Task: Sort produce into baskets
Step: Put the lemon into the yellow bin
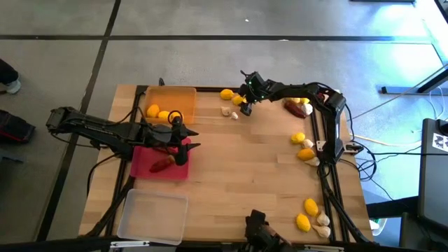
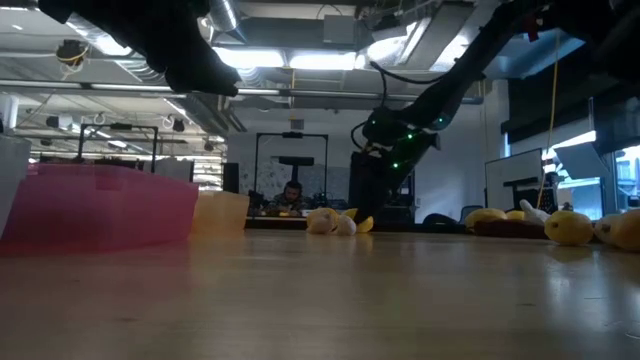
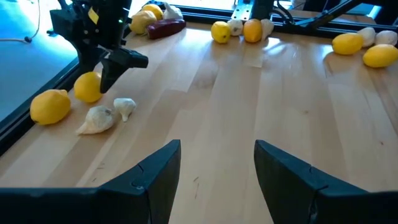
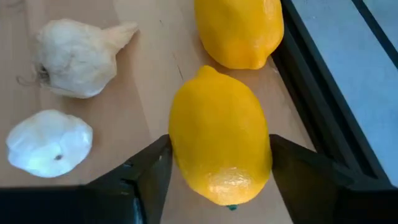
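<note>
My right gripper [image 1: 245, 105] is at the table's far edge, shut on a yellow lemon [image 4: 217, 137]. A second lemon [image 4: 239, 31] and two garlic bulbs [image 4: 74, 56] [image 4: 46, 143] lie beside it on the wood. My left gripper [image 1: 194, 140] is open and empty [image 3: 217, 162] over the right end of the red-pink basket [image 1: 143, 164], in which a dark red chilli [image 1: 162, 164] lies. The orange basket [image 1: 170, 94] holds three lemons [image 1: 152, 110]. The clear basket [image 1: 154, 215] is at the near left. My right gripper has the lemon between its two fingers, one finger [image 4: 152, 171] and the other [image 4: 292, 171] on the lemon's two long sides [image 4: 180, 155]. The fingers slant down from the table's right. The left wrist view [image 3: 88, 86] shows the lemon low at the table; whether it is lifted clear, I cannot tell.
A chilli [image 1: 297, 106] with lemons and garlic lies at the far right. More lemons [image 1: 299, 138] [image 1: 306, 154] and garlic lie along the right edge, and more at the near right corner [image 1: 308, 213]. A dark frame rail [image 4: 323, 93] runs along the far edge.
</note>
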### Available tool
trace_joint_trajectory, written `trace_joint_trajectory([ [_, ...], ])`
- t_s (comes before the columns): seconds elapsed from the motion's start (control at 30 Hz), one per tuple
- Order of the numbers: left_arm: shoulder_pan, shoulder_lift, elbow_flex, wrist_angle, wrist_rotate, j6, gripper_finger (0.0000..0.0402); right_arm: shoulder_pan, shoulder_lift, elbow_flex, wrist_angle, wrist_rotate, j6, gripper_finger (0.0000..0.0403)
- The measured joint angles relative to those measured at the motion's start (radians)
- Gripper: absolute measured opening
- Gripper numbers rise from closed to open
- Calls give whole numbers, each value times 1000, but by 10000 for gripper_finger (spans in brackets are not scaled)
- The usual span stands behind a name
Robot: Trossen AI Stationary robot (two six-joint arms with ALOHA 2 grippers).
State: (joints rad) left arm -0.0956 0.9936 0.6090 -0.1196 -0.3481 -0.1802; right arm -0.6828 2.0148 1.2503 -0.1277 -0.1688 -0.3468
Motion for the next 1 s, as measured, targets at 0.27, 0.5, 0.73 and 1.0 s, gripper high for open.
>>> trace_joint_trajectory([
  [0.27,0,0,0,0,0,0,200,2,0,0,13,2,-2,177],
  [0.5,0,0,1,0,0,0,200,30,-65,0,-11,10,-1,165],
  [0.73,0,0,1,0,0,1,200,97,-169,0,-66,51,-2,167],
  [1.0,0,0,1,-1,0,4,200,196,-295,0,-203,83,3,168],
])
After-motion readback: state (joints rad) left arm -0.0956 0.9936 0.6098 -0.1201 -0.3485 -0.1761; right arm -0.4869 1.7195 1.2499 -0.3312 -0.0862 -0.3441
